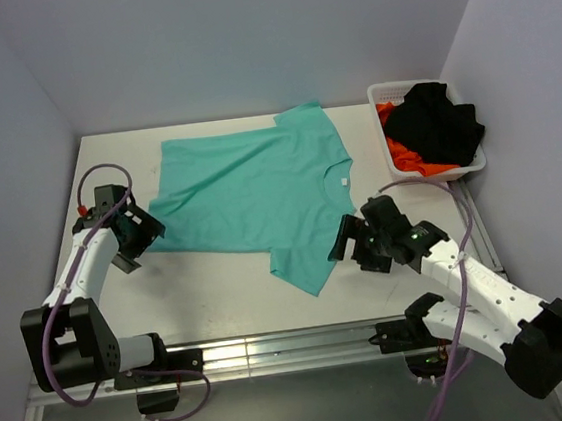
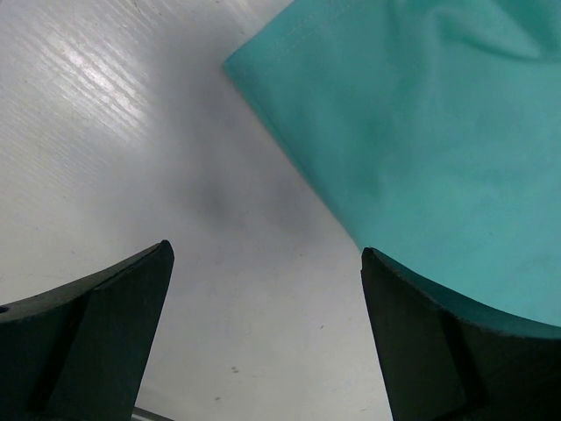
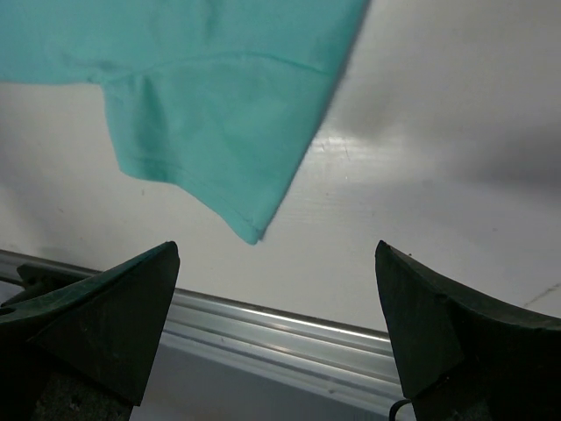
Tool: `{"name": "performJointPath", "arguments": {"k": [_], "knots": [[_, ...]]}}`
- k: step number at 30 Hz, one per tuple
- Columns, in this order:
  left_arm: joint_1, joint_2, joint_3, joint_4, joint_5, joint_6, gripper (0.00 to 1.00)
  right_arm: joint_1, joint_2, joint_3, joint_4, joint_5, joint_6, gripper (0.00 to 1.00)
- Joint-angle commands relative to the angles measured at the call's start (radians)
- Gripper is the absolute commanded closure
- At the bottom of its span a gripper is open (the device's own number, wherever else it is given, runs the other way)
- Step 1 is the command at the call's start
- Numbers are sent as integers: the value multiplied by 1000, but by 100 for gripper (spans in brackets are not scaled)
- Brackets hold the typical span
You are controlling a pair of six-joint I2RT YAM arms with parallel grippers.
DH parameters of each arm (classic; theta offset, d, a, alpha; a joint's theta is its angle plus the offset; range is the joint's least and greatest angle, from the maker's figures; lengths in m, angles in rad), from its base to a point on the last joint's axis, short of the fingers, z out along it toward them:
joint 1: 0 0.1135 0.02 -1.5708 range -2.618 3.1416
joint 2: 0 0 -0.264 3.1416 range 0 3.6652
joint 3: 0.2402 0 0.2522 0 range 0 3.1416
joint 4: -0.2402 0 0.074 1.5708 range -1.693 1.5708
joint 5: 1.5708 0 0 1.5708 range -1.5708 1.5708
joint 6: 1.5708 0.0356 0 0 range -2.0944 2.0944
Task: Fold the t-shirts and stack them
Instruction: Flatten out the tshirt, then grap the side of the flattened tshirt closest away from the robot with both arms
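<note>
Left gripper (image 1: 149, 233) and right gripper (image 1: 343, 240) gape empty over table (image 1: 218, 282), flanking the teal t-shirt (image 1: 259, 188), seemingly just off its edges

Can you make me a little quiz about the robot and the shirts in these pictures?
1. True or false: the teal t-shirt lies spread out, unfolded, on the table.
2. Where is the black shirt? A) in the white basket B) on top of the teal t-shirt C) folded on the table
3. Fill in: the left gripper and the right gripper are both ____, holding nothing.
Key: 1 true; 2 A; 3 open.
</note>
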Motion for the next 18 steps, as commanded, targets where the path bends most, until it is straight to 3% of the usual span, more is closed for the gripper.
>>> {"name": "performJointPath", "arguments": {"k": [1, 8, 18], "knots": [[-2, 5, -6, 18, 44, 44, 4, 46, -10, -74, 52, -36, 125, 0], [-1, 53, -28, 80, 83, 76, 4, 104, 105, -86, 179, -29, 176, 0], [47, 142, -60, 180, 140, 102, 5, 149, 454, 119, 219, -15, 165, 0]]}}
